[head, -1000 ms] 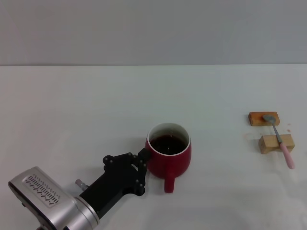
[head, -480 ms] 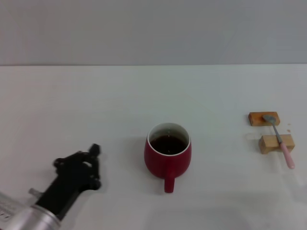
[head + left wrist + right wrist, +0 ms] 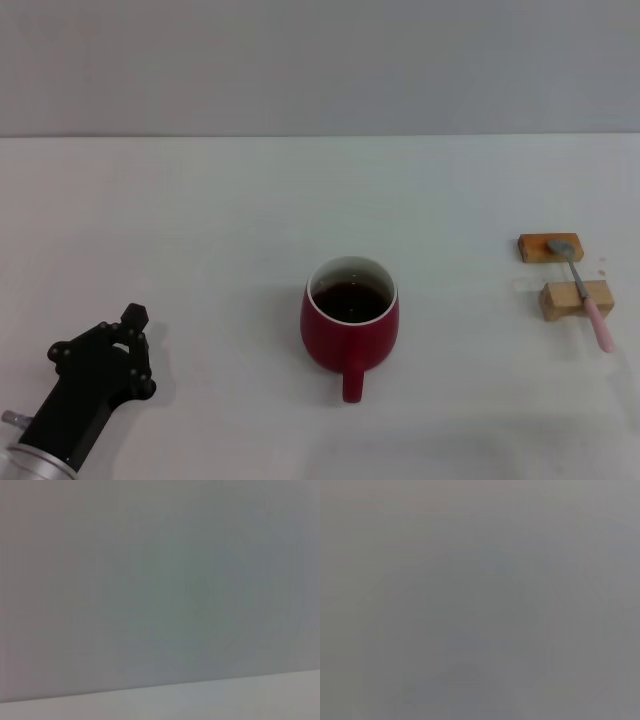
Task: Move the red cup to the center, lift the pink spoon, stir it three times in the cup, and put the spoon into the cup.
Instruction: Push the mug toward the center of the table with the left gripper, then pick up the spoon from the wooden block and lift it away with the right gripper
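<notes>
The red cup (image 3: pixel 350 325) stood upright in the middle of the white bench (image 3: pixel 200 220), dark liquid inside, handle toward the near edge. The pink spoon (image 3: pixel 584 292) lay across two tan wooden blocks (image 3: pixel 562 273) near the right edge. The left tool (image 3: pixel 128 338) sat at the near left corner, well apart from the cup; its fingers were together
</notes>
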{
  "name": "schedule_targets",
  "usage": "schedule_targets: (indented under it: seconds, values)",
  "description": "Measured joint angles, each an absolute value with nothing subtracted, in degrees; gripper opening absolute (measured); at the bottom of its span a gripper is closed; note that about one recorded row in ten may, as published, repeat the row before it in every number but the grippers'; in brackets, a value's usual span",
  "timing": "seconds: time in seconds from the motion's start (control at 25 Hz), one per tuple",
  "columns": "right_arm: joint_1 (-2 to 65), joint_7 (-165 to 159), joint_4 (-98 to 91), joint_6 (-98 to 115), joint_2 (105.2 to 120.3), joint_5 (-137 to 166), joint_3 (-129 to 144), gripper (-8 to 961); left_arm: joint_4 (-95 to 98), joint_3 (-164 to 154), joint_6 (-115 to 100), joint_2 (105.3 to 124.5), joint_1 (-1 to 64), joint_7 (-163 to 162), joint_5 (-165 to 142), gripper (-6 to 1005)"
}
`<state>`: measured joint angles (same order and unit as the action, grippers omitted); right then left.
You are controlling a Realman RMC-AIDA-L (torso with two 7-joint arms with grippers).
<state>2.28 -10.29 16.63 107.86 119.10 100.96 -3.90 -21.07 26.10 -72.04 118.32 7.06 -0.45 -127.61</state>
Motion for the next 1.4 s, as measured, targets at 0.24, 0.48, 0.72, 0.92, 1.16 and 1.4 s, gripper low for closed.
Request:
schedule_targets:
  seconds: [0.24, 0.48, 0.72, 0.92, 1.16, 1.4]
  values:
    - [1.2, -10.2, 17.0, 104.9, 119.31, 97.3, -4.3, 734, -20.2, 26.4, -72.1, 118.33, 6.8, -0.6, -127.6, -1]
    - [1.2, -10.2, 18.7, 98.8, 119.17, 88.2, -4.1, 733, -19.9, 26.5, -71.9, 118.39, 7.0, -0.6, -127.6, -1]
    - [3.2, -9.8, 19.2, 93.1, 119.25, 87.7, -4.1, 733, -19.8, 26.5, -71.8, 118.39, 7.2, -0.6, -127.6, -1]
    - [4.9, -9.2, 19.6, 89.9, 119.36, 88.1, -3.8, 733, -19.9, 26.5, -71.8, 118.39, 7.3, -0.6, -127.6, -1]
    - [6.0, -9.2, 19.9, 87.4, 119.30, 88.2, -2.9, 733, -19.9, 26.5, -71.9, 118.39, 7.4, -0.6, -127.6, -1]
    - [6.9, -9.1, 20.2, 85.7, 119.38, 88.2, -1.6, 733, -19.9, 26.3, -71.8, 118.44, 8.1, -0.6, -127.6, -1]
